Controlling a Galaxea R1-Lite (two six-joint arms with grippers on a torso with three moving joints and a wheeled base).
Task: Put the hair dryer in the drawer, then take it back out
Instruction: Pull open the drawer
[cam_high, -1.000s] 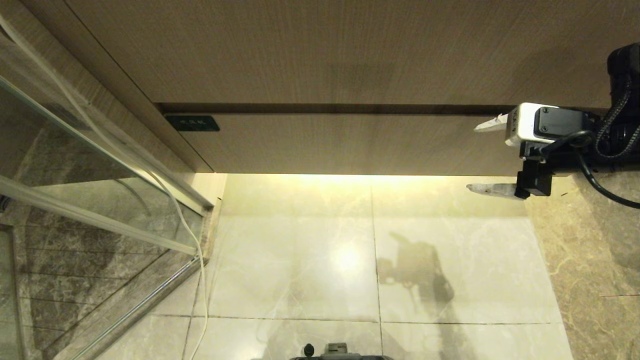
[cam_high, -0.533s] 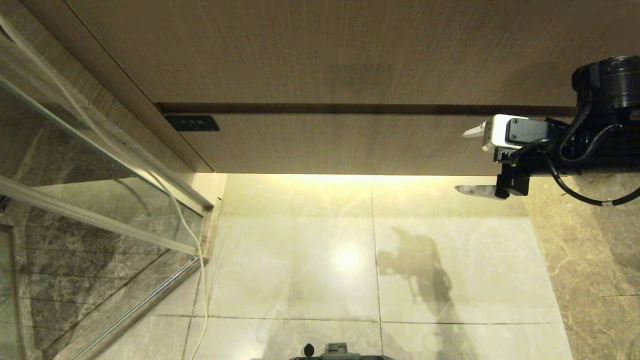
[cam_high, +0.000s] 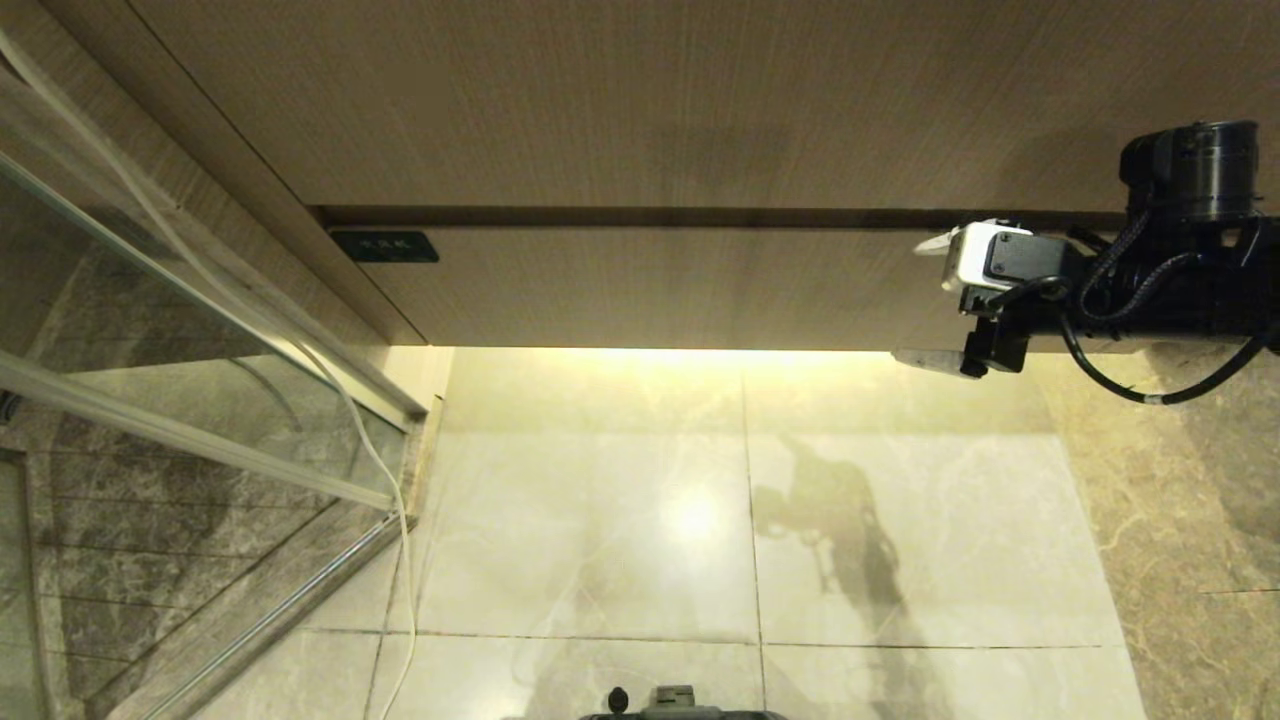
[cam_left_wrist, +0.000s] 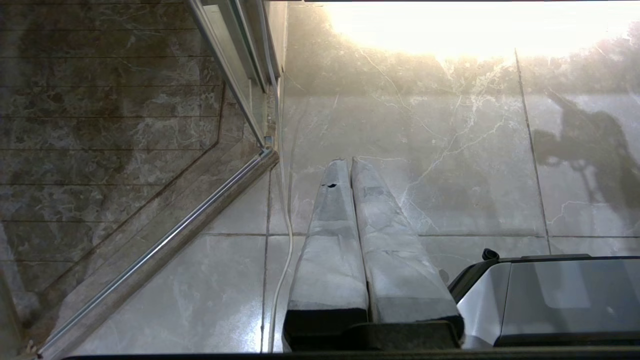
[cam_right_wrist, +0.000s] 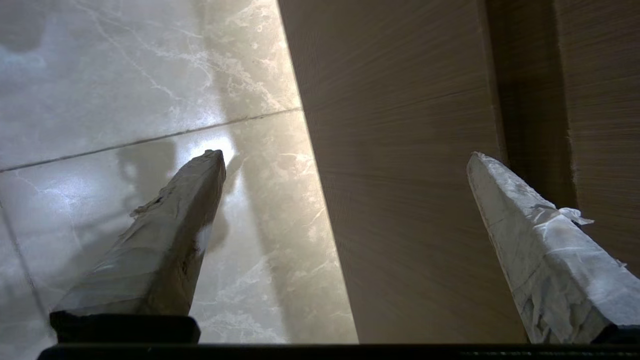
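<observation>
The drawer (cam_high: 680, 285) is a wide light wood-grain front, pushed in flush, with a small dark label (cam_high: 385, 246) at its left end. My right gripper (cam_high: 908, 300) is open at the drawer's right end. One finger sits at the dark gap along its top edge and the other just below its bottom edge. In the right wrist view the drawer front (cam_right_wrist: 400, 150) fills only the right part of the space between the fingers of the right gripper (cam_right_wrist: 345, 155), which hold nothing. My left gripper (cam_left_wrist: 348, 161) is shut and empty, parked over the floor. The hair dryer is out of view.
A taller plain wood panel (cam_high: 700, 100) stands above the drawer. A glass shower door (cam_high: 150, 330) with a metal rail and a loose white cable (cam_high: 380, 470) lies to the left. Brown marble wall (cam_high: 1180, 500) bounds the right. My base (cam_left_wrist: 550, 295) shows beside the left gripper.
My right gripper has moved left and closer to the drawer front, staying open. Its upper finger has risen to the top gap and its lower finger to the bottom edge.
</observation>
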